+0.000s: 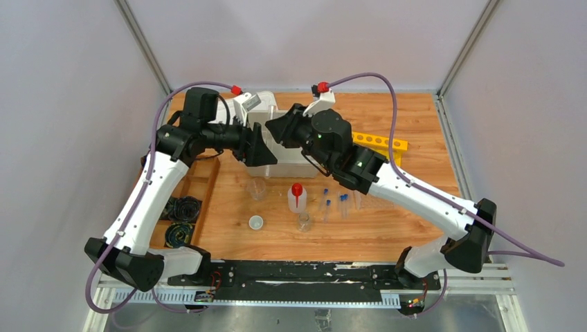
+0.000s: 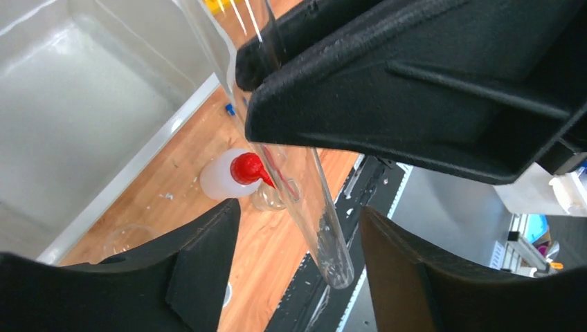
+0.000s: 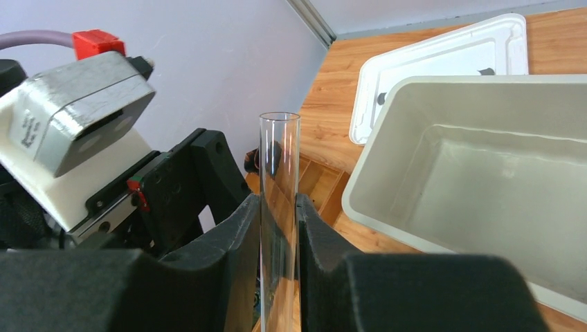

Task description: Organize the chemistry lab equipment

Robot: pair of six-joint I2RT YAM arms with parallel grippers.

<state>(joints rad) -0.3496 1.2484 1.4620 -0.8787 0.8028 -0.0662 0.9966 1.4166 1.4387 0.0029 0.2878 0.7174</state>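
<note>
test tube [image 3: 279, 138], clear and uncapped, is held in the air over the far middle of the worktop, beside the grey bin [image 3: 374, 159]. the right gripper [image 3: 278, 207] is clamped on it. the left gripper [image 2: 299, 216] has its fingers apart either side of the rounded end. this looks like a handover: the left should close squarely before the right lets go.

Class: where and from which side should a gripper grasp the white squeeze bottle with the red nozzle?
Probably grip the white squeeze bottle by its round body below the red nozzle, level from its left: it stands upright, a small glass flask just nearer, blue-capped tubes on its right.
</note>
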